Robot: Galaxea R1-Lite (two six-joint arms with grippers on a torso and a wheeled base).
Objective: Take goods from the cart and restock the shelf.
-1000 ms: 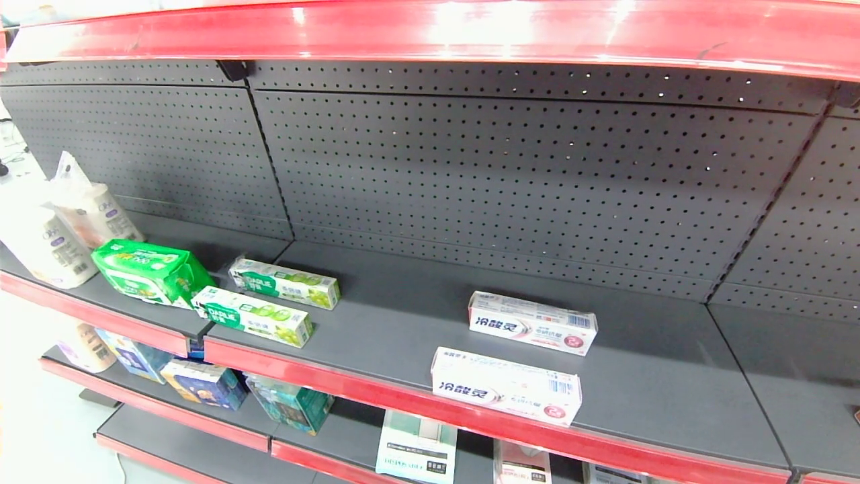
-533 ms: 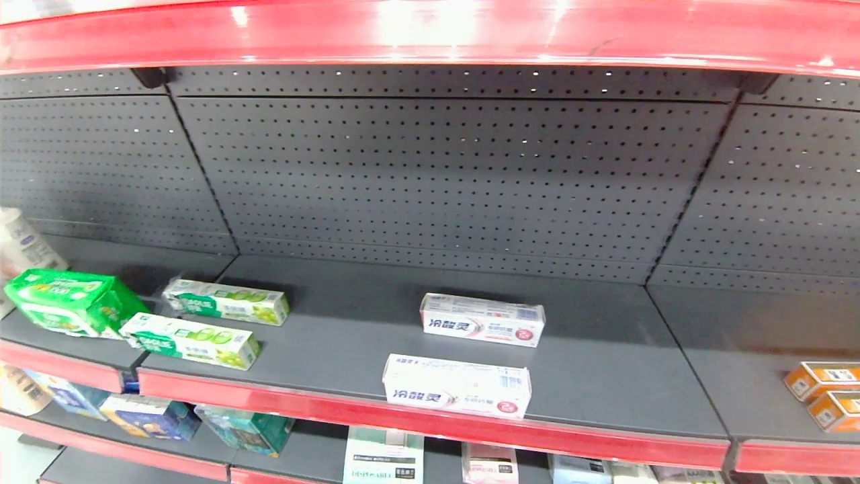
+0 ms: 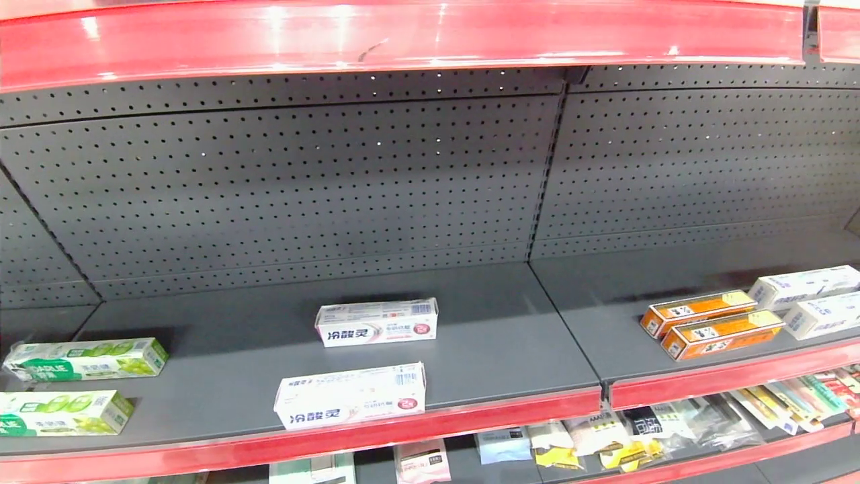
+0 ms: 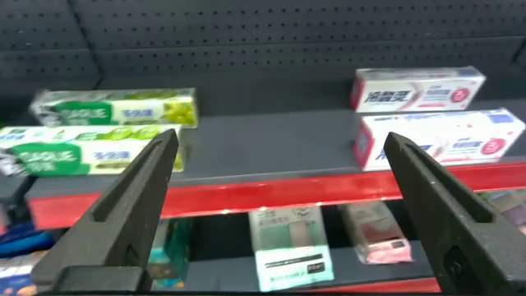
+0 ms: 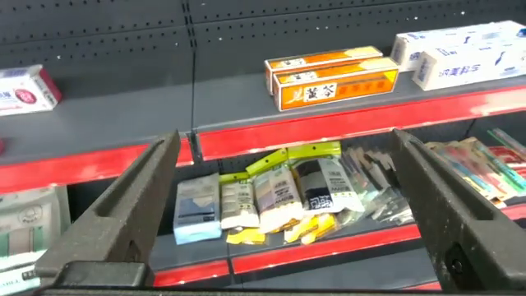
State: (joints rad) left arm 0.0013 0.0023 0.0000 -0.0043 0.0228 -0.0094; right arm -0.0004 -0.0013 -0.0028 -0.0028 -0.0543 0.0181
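My left gripper (image 4: 281, 140) is released. Its two dark fingers (image 4: 123, 218) are spread wide with only air between them, and it hangs in front of the shelf's red front rail (image 3: 470, 413). My right gripper (image 5: 285, 138) is just as slack, its fingers (image 5: 448, 214) parted and grasping nothing. It faces the lower tier, where flat packets (image 5: 271, 193) lie in a loose row.

In the head view the shelf (image 3: 510, 336) runs across the lower half of the frame, with the red rail along its bottom edge. Nearest me, low and left of centre, the front white-and-pink box (image 3: 351, 404) lies lengthwise right at the lip. In the lower left corner the front green box (image 3: 64, 412) also sits at the lip. The rear white-and-pink box (image 3: 377, 322) lies one row deeper, near the middle of the frame, apart from the front one and parallel to it. The rear green box (image 3: 86, 358) lies just behind its twin at the left edge.

At the right of the frame, past the seam between bays, two orange boxes (image 3: 722, 333) lie side by side and seem to touch. Two white-and-blue boxes (image 3: 803, 285) lie just beyond them at the right edge.

Behind all this goods stock stands the grey perforated back panel (image 3: 302, 188), filling the middle of the frame. The glossy red rail of the upper shelf (image 3: 403, 33) crosses the top.
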